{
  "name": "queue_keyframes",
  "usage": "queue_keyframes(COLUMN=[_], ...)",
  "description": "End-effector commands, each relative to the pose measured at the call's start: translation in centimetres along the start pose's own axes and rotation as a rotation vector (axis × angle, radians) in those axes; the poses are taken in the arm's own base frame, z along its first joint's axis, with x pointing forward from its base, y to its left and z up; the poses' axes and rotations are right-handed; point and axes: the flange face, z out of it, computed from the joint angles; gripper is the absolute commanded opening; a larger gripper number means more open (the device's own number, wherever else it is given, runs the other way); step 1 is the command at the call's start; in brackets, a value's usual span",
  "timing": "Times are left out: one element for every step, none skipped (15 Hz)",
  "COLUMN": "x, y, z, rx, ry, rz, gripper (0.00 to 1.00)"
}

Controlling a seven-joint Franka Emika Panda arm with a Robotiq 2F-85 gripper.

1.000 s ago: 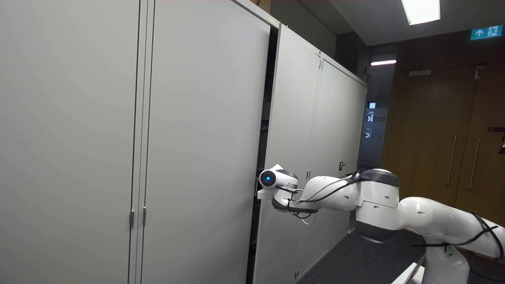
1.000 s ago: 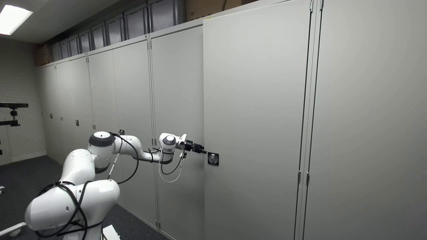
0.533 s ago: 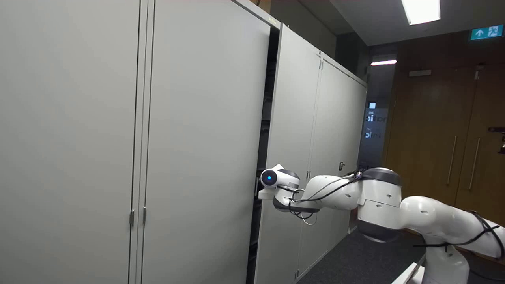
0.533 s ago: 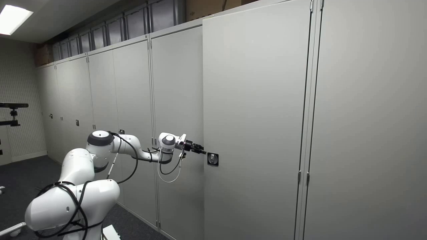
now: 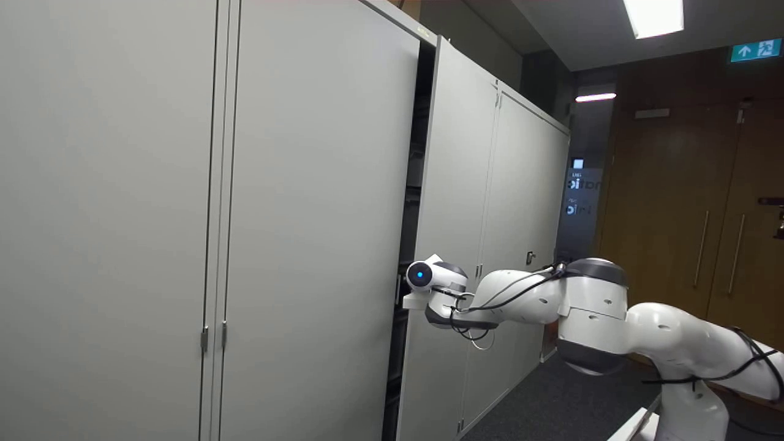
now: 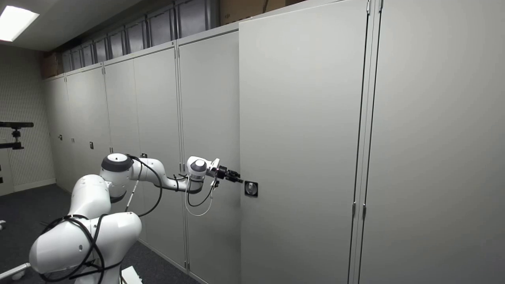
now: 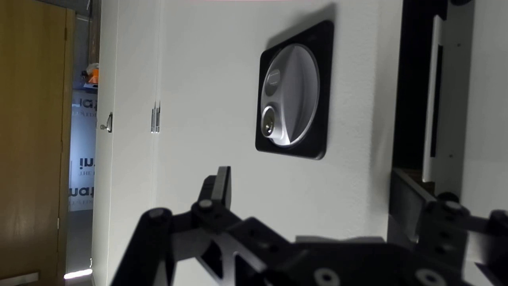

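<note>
Standing ajar beside its neighbour (image 6: 209,94), the grey door (image 6: 300,118) bore a black-framed latch (image 7: 295,91). The gripper (image 7: 313,182), jaws wide and empty, straddled that door's edge (image 7: 385,103), contact unclear.

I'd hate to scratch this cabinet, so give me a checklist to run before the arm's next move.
1. Gripper open: ok, its fingers stand wide apart.
2. Cabinet door ajar: ok, a dark gap runs beside its free edge.
3. Fingers off the round handle: ok, bare door face shows between them in the wrist view.
4. Finger by the gap touching that edge: cannot tell, contact isn't clear in the wrist view.
5. Cable loops at the wrist off the neighbouring door: cannot tell, they overlap it in an exterior view.
</note>
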Motion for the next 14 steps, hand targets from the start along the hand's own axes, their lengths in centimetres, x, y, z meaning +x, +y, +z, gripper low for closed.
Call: queue_keyframes(x=[1.0,1.0,1.0,1.0,1.0,1.0,1.0,1.1,1.1,1.1,1.1,1.1,1.0,1.0], y=[2.3,2.5,2.6,2.7,2.8,2.9,3.0,3.2,3.4,3.5,3.7,3.9,4.0,4.2], z=[-0.1,-0.2,-0.3,-0.3,-0.4,-0.4,-0.5,-0.6,-0.6,-0.6,-0.7,-0.8,-0.9,-0.9], rx=[-0.029,-0.03,-0.03,-0.03,-0.029,-0.03,-0.029,-0.029,-0.029,-0.031,-0.032,-0.033,-0.033,-0.034], ry=[-0.029,-0.03,-0.031,-0.032,-0.034,-0.035,-0.037,-0.04,-0.042,-0.044,-0.045,-0.046,-0.047,-0.048], rz=[-0.02,-0.019,-0.019,-0.017,-0.017,-0.016,-0.014,-0.012,-0.01,-0.009,-0.009,-0.009,-0.009,-0.009], gripper=[1.0,1.0,1.0,1.0,1.0,1.0,1.0,1.0,1.0,1.0,1.0,1.0,1.0,1.0])
